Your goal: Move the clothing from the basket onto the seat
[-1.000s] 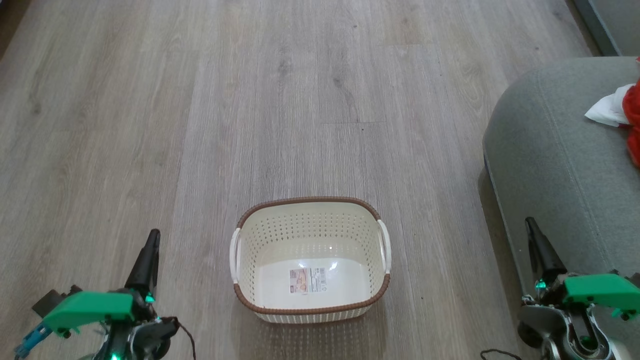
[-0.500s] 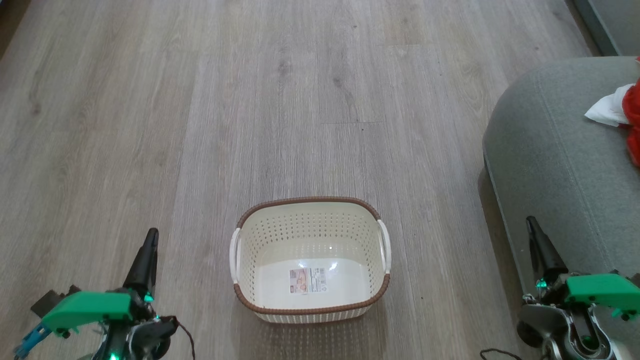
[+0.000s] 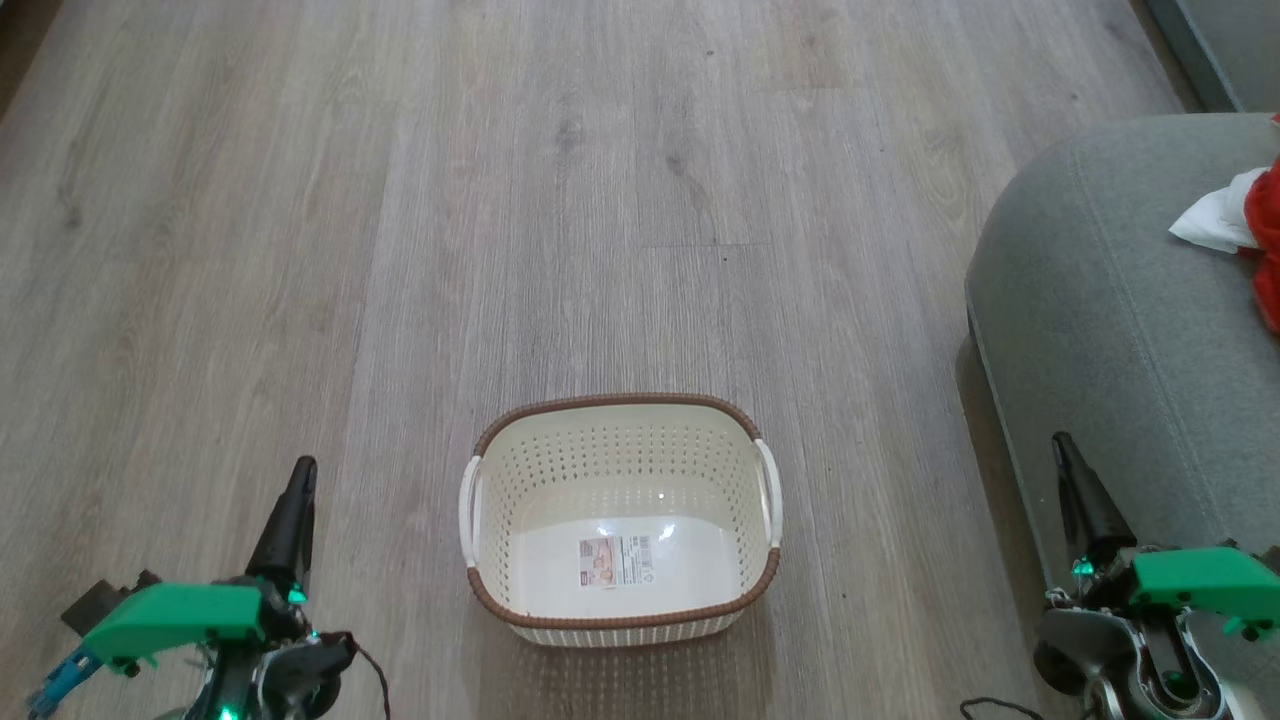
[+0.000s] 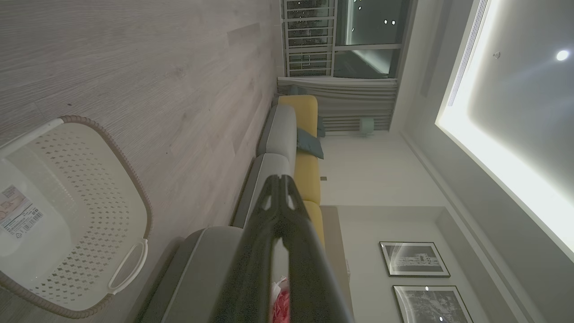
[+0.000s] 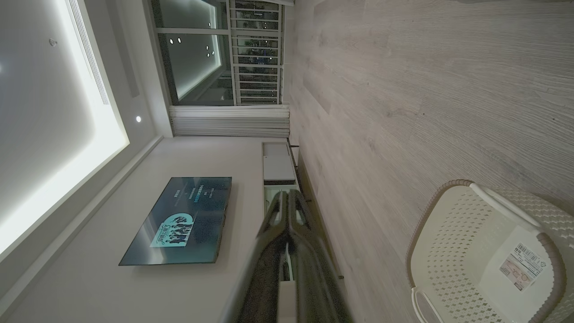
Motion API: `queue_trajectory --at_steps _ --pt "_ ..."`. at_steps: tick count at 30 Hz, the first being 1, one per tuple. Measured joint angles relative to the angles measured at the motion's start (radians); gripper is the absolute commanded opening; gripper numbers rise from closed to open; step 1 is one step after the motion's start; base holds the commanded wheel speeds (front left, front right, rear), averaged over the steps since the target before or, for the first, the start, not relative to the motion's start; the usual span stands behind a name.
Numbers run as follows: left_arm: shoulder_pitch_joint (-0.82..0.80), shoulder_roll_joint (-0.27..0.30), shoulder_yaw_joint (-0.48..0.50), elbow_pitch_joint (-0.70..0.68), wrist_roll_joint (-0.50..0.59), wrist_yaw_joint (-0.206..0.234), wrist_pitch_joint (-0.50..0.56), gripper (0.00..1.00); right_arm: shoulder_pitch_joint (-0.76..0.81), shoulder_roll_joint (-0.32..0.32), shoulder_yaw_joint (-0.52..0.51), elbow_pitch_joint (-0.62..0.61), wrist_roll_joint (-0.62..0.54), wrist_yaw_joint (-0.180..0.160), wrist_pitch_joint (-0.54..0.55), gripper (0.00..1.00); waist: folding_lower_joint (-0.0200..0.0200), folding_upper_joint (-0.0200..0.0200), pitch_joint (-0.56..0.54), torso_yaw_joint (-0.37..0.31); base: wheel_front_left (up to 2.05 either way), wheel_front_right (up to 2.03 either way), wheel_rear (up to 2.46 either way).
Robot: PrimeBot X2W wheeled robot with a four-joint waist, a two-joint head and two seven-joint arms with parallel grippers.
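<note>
Fingers of left gripper (image 3: 303,470) and right gripper (image 3: 1062,447) clench together, tapered, dark. Perforated cream basket (image 3: 620,440), brown-rimmed, stands on woodgrain floor (image 3: 400,250); red-and-white clothing (image 3: 1262,215) lies on rounded grey fabric seat (image 3: 1100,300).

My head camera sits high and looks forward and down at the wooden floor (image 3: 640,150). The basket (image 3: 610,455) lies low in the middle of that view, the seat (image 3: 1100,300) is at its right edge, and my left gripper (image 3: 300,480) and right gripper (image 3: 1065,455) rise from its bottom corners. My left wrist camera looks along its fingers (image 4: 255,260), rolled sideways: floor on the view's left, ceiling (image 4: 515,89) on the right, facing the sofa (image 4: 307,170). My right wrist camera is rolled the other way, floor on the right, facing a wall-hung television (image 5: 184,220). All three views share the basket and the floor around it; the head and left wrist views share the seat.
</note>
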Motion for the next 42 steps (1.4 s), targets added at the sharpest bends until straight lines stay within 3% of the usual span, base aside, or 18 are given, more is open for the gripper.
queue_trajectory --at_steps 42 --pt "0.0 0.0 0.0 0.0 0.0 0.0 0.0 0.0 0.0 0.0 0.0 0.0 0.0 0.0 0.0 0.0 0.0 0.0 0.0 0.0 0.0 0.0 0.0"
